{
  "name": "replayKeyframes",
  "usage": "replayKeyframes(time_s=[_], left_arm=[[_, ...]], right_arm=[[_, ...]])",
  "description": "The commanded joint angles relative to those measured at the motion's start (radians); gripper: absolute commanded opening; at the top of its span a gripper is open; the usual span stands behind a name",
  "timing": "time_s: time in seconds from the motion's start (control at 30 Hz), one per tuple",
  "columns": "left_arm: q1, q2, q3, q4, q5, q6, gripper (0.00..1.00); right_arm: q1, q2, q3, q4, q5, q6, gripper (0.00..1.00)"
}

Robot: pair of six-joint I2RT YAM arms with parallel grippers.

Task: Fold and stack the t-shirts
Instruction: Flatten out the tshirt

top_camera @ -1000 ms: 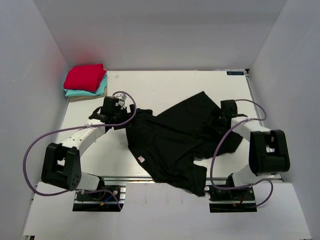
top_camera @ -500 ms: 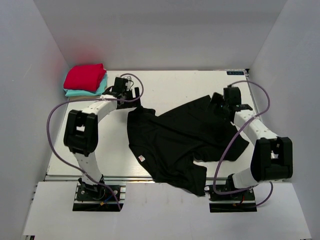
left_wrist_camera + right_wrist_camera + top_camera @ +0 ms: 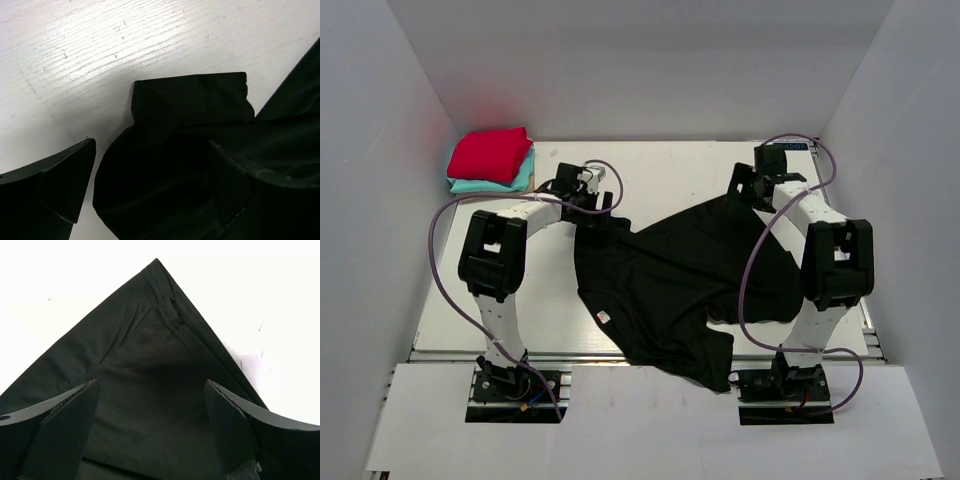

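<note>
Ovhd cam, wrist close-ups; same t-shirt (image 3: 665, 275)

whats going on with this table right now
Two robot arms are working on a crumpled black t-shirt spread on the table. The left gripper hangs open over a sleeve at the shirt's far left, the right gripper open over a far-right corner. Neither grips cloth. A folded red shirt lies on a teal shirt in the far-left corner.
</note>
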Motion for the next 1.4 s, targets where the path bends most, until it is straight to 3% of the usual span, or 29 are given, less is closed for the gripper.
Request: replayKeyframes(time_s=[0.0, 0.1, 0.2, 0.3, 0.33, 0.37, 0.43, 0.47, 0.67, 0.9, 1.1, 1.13, 1.17, 1.2, 1.37], left_arm=[[0.0, 0.011, 0.042, 0.01, -0.003, 0.037, 1.0], [0.0, 0.032, 0.042, 0.001, -0.068, 0.005, 0.96], [0.018, 0.01, 0.004, 0.062, -0.06, -0.055, 0.86], [0.018, 0.0, -0.017, 0.097, -0.08, -0.087, 0.68], [0.018, 0.0, -0.017, 0.111, -0.057, -0.087, 0.6], [0.018, 0.009, -0.017, 0.122, -0.045, -0.101, 0.41], [0.018, 0.019, -0.017, 0.14, -0.031, -0.116, 0.2], [0.018, 0.019, -0.027, 0.14, -0.031, -0.146, 0.0], [0.018, 0.019, -0.027, 0.22, 0.001, -0.157, 0.0], [0.018, -0.026, -0.059, 0.255, 0.001, -0.157, 0.0], [0.018, -0.07, -0.079, 0.255, -0.029, -0.157, 0.0], [0.018, -0.07, -0.079, 0.255, -0.029, -0.157, 0.0], [0.018, -0.079, -0.089, 0.266, -0.038, -0.157, 0.0], [0.018, -0.08, -0.09, 0.266, -0.038, -0.157, 0.0], [0.018, -0.09, -0.09, 0.266, -0.038, -0.145, 0.0]], right_arm=[[-0.008, 0.032, 0.083, -0.029, -0.007, -0.036, 0.9], [-0.008, 0.053, 0.102, -0.03, -0.005, -0.039, 0.9], [-0.006, 0.081, 0.118, -0.03, 0.002, -0.051, 0.9], [-0.006, 0.11, 0.137, -0.027, 0.027, -0.071, 0.9], [-0.006, 0.119, 0.144, -0.023, 0.033, -0.077, 0.9], [-0.008, 0.127, 0.158, -0.026, 0.063, -0.091, 0.9], [-0.009, 0.165, 0.189, -0.026, 0.074, -0.1, 0.9], [-0.009, 0.183, 0.21, -0.024, 0.091, -0.111, 0.9], [-0.013, 0.326, 0.367, -0.066, 0.071, -0.103, 0.9], [-0.009, 0.417, 0.431, -0.064, 0.038, -0.068, 0.9], [-0.005, 0.444, 0.41, -0.061, 0.028, -0.054, 0.7], [-0.003, 0.446, 0.408, -0.064, 0.021, -0.053, 0.65], [-0.003, 0.45, 0.404, -0.064, 0.019, -0.043, 0.49], [-0.006, 0.447, 0.401, -0.066, 0.016, -0.045, 0.44], [-0.006, 0.452, 0.413, -0.036, 0.012, -0.059, 0.42]])
